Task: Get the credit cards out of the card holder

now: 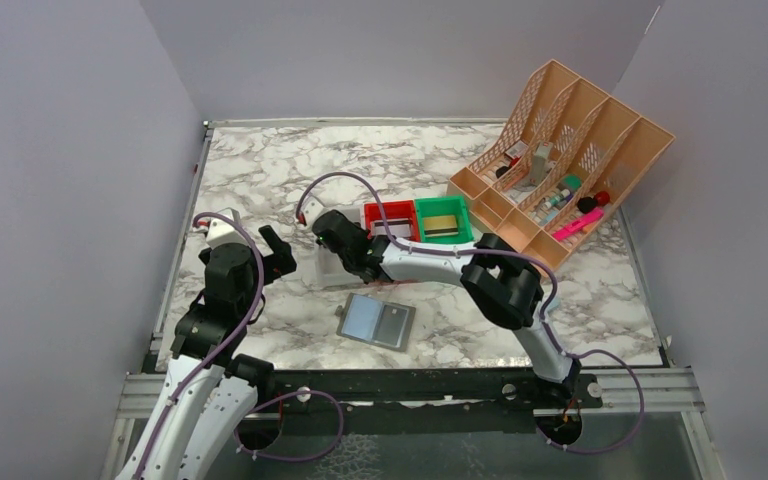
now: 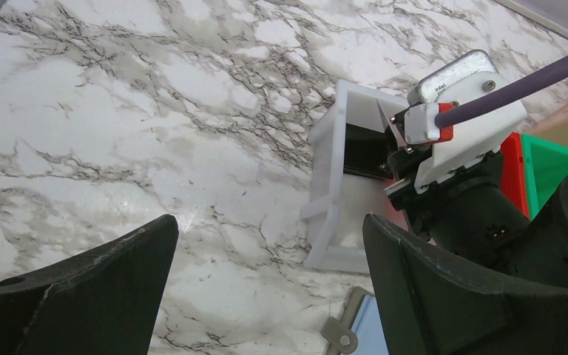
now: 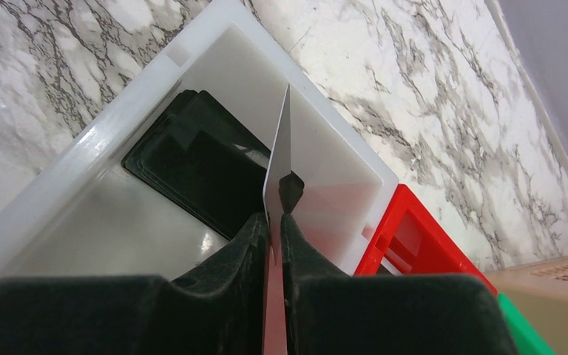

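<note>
The card holder lies open and flat on the marble, with a pale blue panel and a grey panel facing up; its corner shows in the left wrist view. My right gripper hangs over the white bin, shut on a thin pale credit card that stands edge-on between its fingers. A black credit card lies flat inside that bin. My left gripper is open and holds nothing, hovering above bare marble left of the white bin.
A red bin and a green bin stand just right of the white one. A tan file organiser with small items fills the back right. The right arm reaches across to the white bin.
</note>
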